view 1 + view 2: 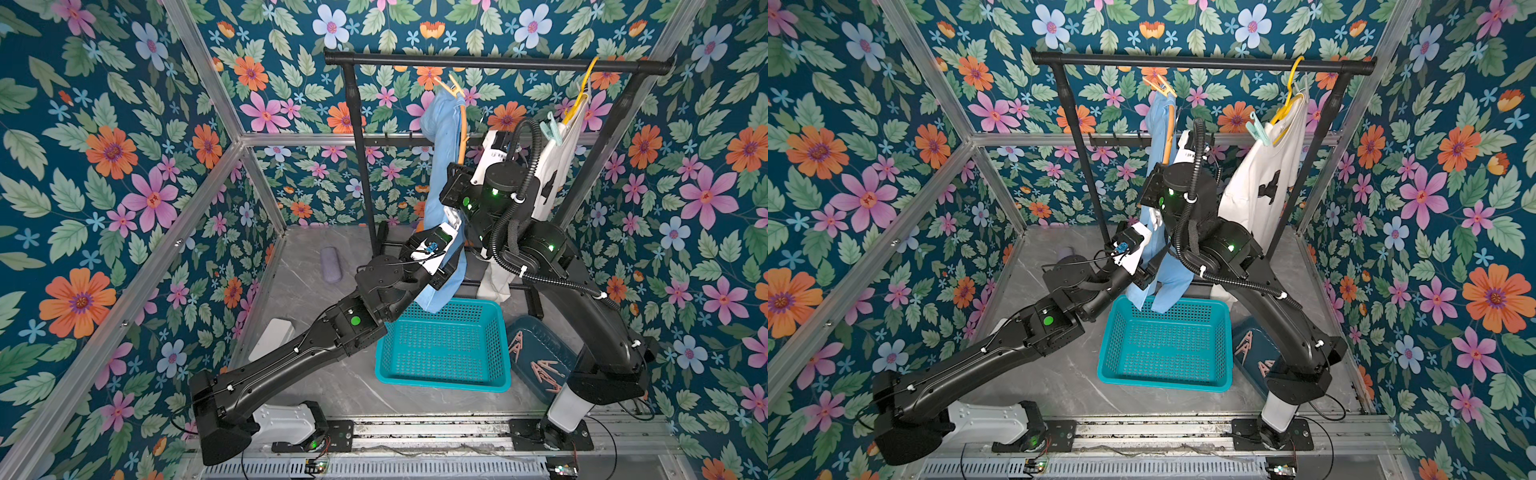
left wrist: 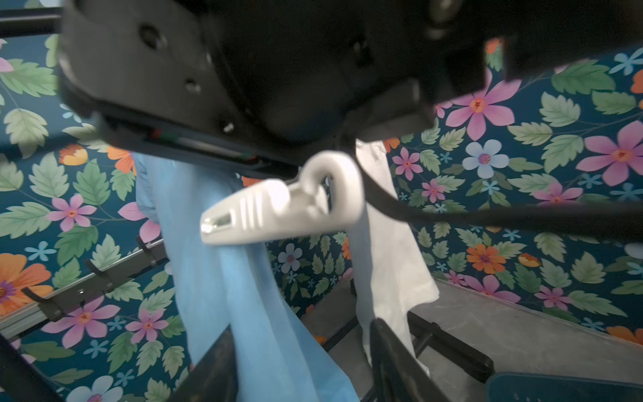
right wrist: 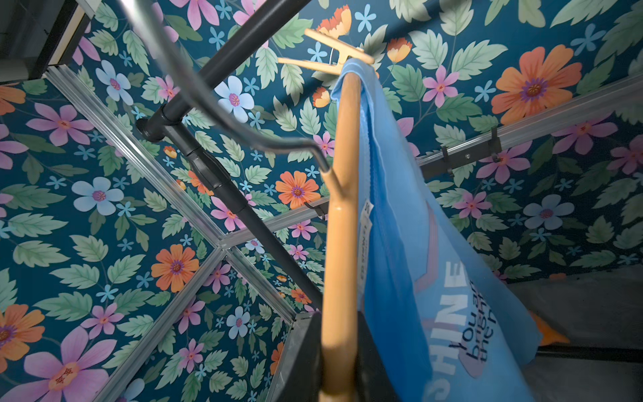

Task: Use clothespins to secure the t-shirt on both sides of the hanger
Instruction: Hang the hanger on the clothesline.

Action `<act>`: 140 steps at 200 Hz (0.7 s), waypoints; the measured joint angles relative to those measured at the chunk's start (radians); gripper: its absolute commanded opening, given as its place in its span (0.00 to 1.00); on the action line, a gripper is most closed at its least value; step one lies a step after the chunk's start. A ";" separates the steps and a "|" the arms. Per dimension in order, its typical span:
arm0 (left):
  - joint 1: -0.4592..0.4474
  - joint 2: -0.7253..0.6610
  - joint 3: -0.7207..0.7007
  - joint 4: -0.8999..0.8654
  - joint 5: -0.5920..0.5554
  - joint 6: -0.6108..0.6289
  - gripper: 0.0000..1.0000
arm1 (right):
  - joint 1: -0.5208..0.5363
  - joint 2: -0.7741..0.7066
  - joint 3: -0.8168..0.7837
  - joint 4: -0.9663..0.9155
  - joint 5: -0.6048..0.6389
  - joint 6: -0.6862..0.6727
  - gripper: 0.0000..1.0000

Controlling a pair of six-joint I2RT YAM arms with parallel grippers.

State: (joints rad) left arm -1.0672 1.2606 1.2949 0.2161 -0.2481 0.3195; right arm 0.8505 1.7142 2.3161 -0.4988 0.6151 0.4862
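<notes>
Upper centre of both top views: pale blue cloth t-shirt (image 1: 440, 137) on glossy orange rod hanger (image 1: 462, 124), tilted steeply under black metal rail (image 1: 498, 63). Cream-yellow plastic clothespin (image 3: 330, 52) clipped at hanger's upper end. White plastic clothespin (image 2: 275, 209) against shirt, untouched. Right gripper (image 3: 337, 320) clenched on hanger. Left gripper (image 2: 301, 330) released, jaws apart around blue cloth.

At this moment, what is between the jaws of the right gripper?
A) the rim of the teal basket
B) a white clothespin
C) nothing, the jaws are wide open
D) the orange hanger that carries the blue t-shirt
D: in the right wrist view the orange hanger runs down between the closed jaws of the right gripper, with the blue t-shirt draped over it.
</notes>
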 measured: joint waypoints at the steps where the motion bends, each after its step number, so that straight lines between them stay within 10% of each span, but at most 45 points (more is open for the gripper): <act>1: 0.000 0.000 0.000 0.000 -0.002 0.000 0.51 | 0.000 0.000 0.000 0.000 0.001 0.000 0.00; 52: -0.009 -0.001 -0.001 0.024 -0.097 0.027 0.28 | 0.003 -0.012 -0.032 0.024 0.035 0.015 0.00; 91: -0.013 0.011 0.003 0.061 -0.120 0.048 0.35 | 0.003 -0.029 -0.051 0.024 0.041 0.040 0.00; 140: -0.013 0.048 0.015 0.090 -0.169 0.076 0.19 | 0.010 -0.043 -0.080 0.024 0.034 0.083 0.00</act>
State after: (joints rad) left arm -1.0798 1.3090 1.3102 0.3065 -0.4171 0.3958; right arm 0.8604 1.6707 2.2360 -0.4747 0.6487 0.5690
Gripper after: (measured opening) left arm 0.232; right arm 0.139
